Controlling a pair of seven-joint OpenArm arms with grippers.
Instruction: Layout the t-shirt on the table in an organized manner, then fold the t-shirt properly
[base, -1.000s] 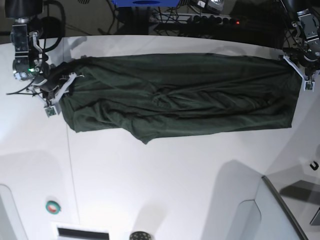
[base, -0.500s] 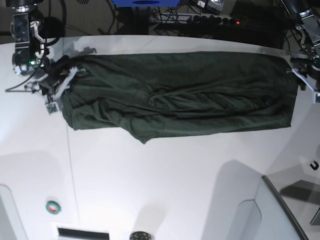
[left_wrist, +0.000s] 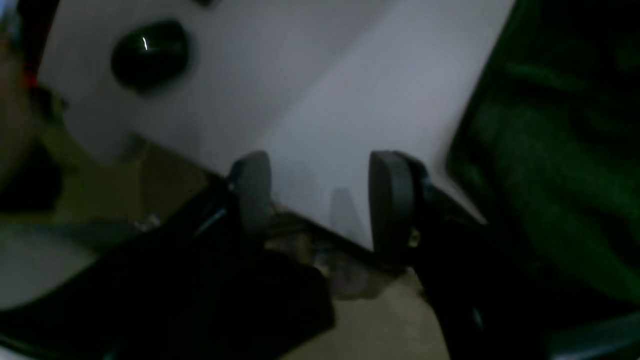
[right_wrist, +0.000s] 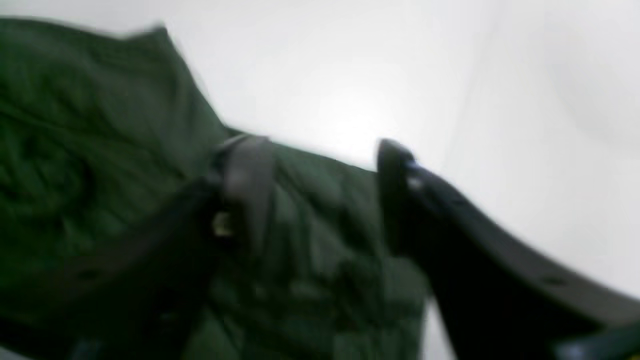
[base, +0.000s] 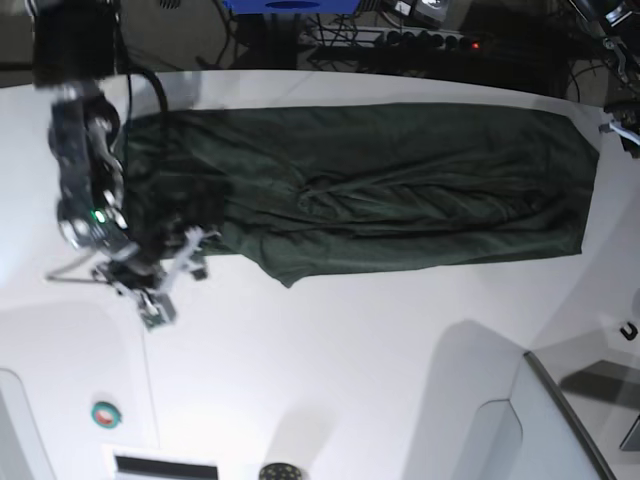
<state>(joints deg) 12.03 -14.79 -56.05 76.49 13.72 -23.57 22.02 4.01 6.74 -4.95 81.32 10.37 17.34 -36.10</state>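
White table (base: 330, 360) fills most of the base view, with cables and clutter along the dark top edge. My t-shirt (base: 400, 185) lies as a long dark-green band across the upper half, folded lengthwise I judge, wrinkled at its middle. The right gripper (base: 165, 275) sits at lower left of the cloth's end, jaws parted over green fabric in its wrist view, gripping nothing; I read that as lining up for a corner. The left gripper (left_wrist: 320, 200) hangs at the far right table edge, released, fingers spread over bare white, cloth just beside it.
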